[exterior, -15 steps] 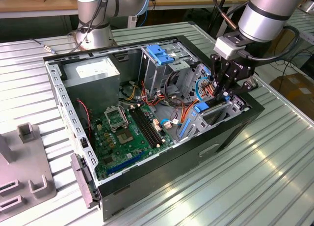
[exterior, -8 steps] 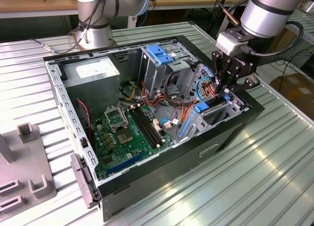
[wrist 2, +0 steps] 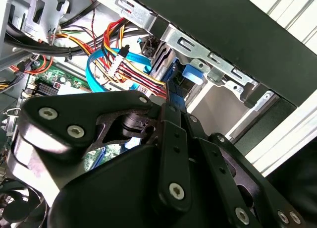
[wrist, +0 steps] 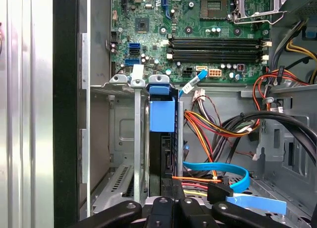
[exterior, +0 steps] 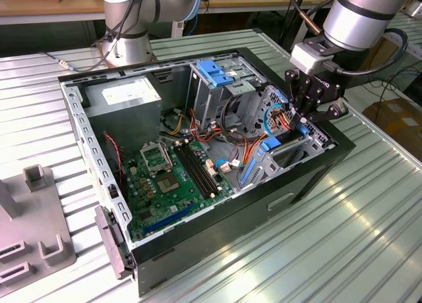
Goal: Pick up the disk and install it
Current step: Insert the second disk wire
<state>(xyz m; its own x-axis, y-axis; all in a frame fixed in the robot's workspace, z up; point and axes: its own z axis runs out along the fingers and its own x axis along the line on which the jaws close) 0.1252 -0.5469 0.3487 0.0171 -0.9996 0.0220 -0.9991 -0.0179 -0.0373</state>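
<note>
- Open computer case (exterior: 310,168) lies on the ribbed metal tabletop (exterior: 369,230), motherboard (exterior: 175,174) exposed.
- The hand (exterior: 304,115) hangs over the drive cage (exterior: 290,148) at the exterior view's right end of the case; its fingers are shut.
- The disk (wrist: 161,148) stands on edge in a cage slot, its blue bracket (wrist: 162,114) uppermost; its body is dark, mostly hidden between the rails.
- Blue data cable (wrist: 233,173) and coloured power wires (wrist: 208,126) lie just beside the cage.
</note>
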